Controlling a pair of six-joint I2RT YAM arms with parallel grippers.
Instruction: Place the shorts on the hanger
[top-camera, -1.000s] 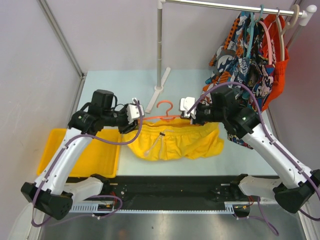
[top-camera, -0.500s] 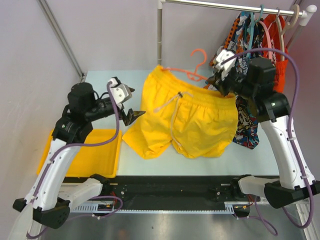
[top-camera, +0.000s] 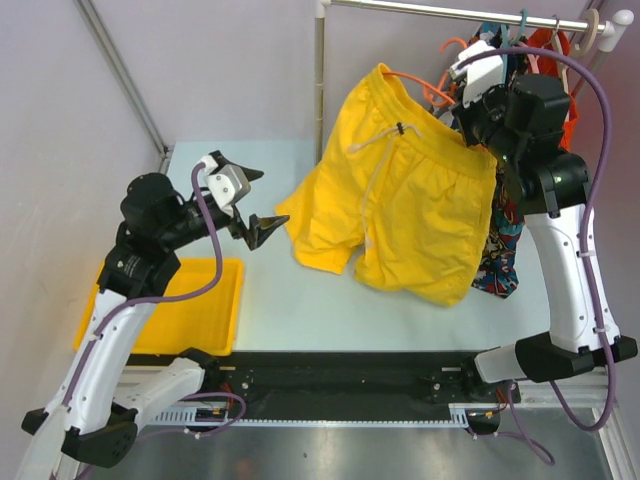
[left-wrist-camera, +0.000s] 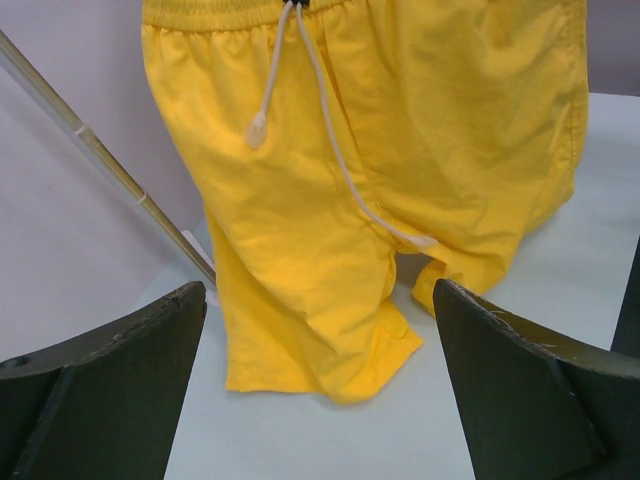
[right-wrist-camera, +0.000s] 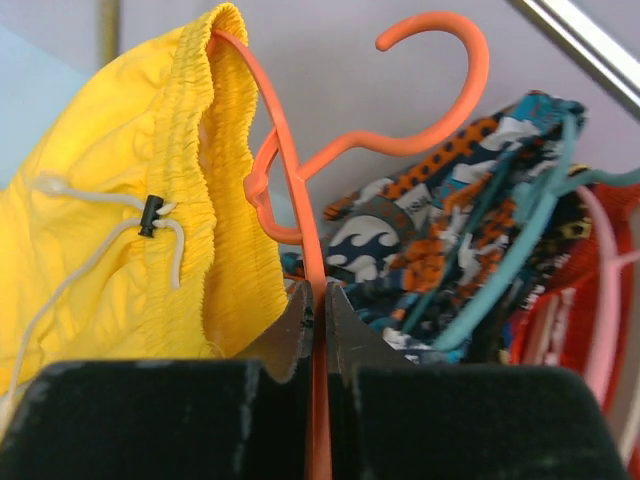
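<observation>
Right gripper (right-wrist-camera: 316, 300) is clenched on the thin arm of the orange hanger (right-wrist-camera: 432, 18), its two fingertips pressed together on the plastic just below the neck, with the curved hook standing free above them. It holds the hanger high at the back right of the scene, close under the metal rail (top-camera: 450, 12).

The yellow shorts (top-camera: 410, 200) hang from that hanger in the air. One end of the hanger runs inside the elastic waistband, which bunches around it. In the top view the waistband slopes, with its left corner higher than the end by the gripper. The pale drawstring (left-wrist-camera: 330, 150) dangles down the front from a small black cord lock (right-wrist-camera: 150, 215), and both legs hang loose above the pale table (top-camera: 300, 310). Whether the hems touch the surface cannot be told.

Left gripper (top-camera: 255, 200) is released and empty, its dark fingers spread wide. It sits just left of the shorts and apart from them, pointing at the nearer leg, and its wrist camera shows the fabric framed between the fingers.

Behind the right gripper, multicoloured print shorts (right-wrist-camera: 400, 250) hang on a teal hanger (right-wrist-camera: 520, 240), beside an orange-red garment (top-camera: 565, 100) and a pink hanger (right-wrist-camera: 600, 300). A white upright pole (top-camera: 319, 90) rises at the back of the table, just left of the yellow shorts. A yellow tray (top-camera: 190, 300) lies on the table's left side, under the left arm.
</observation>
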